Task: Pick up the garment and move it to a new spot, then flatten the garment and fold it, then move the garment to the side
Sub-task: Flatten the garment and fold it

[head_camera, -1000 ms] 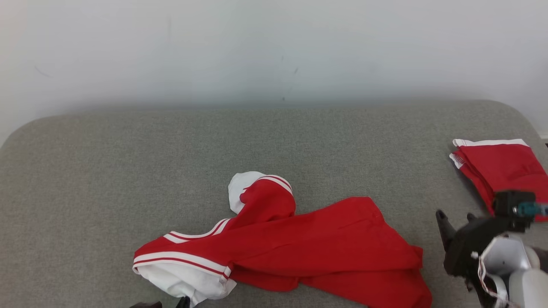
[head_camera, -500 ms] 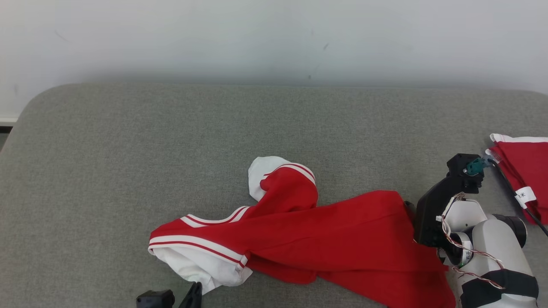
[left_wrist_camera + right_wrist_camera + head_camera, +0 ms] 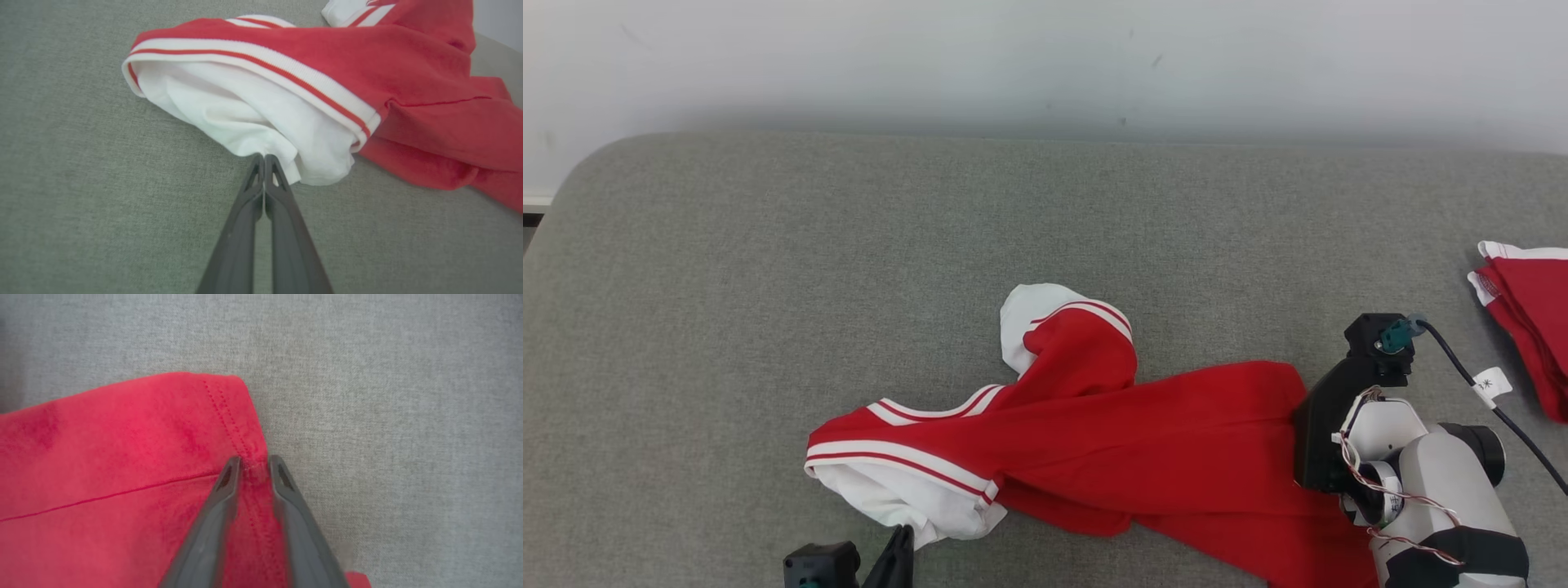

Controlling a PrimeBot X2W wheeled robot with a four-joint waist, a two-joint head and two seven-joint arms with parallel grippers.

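Note:
The garment (image 3: 1143, 441) is red with white striped cuffs and a white lining, lying crumpled on the grey padded surface (image 3: 849, 245). My left gripper (image 3: 264, 157) is shut, its tips pinched at the lower edge of the white lining (image 3: 245, 118); in the head view the left gripper (image 3: 900, 539) pokes up at the bottom edge. My right gripper (image 3: 254, 462) straddles the stitched hem at the garment's red corner (image 3: 229, 412), with the fabric bunched between the narrowly set fingers. In the head view the right wrist (image 3: 1339, 425) hides that corner.
A second red and white cloth (image 3: 1531, 302) lies folded at the right edge. A dark cable with a white tag (image 3: 1490, 382) runs from the right wrist. A pale wall (image 3: 1045, 65) stands behind the padded surface, which curves off at the far left.
The camera has shifted. My right arm came in from the right onto the garment's right corner and its jaws have narrowed on the hem. The left gripper stayed shut at the white lining.

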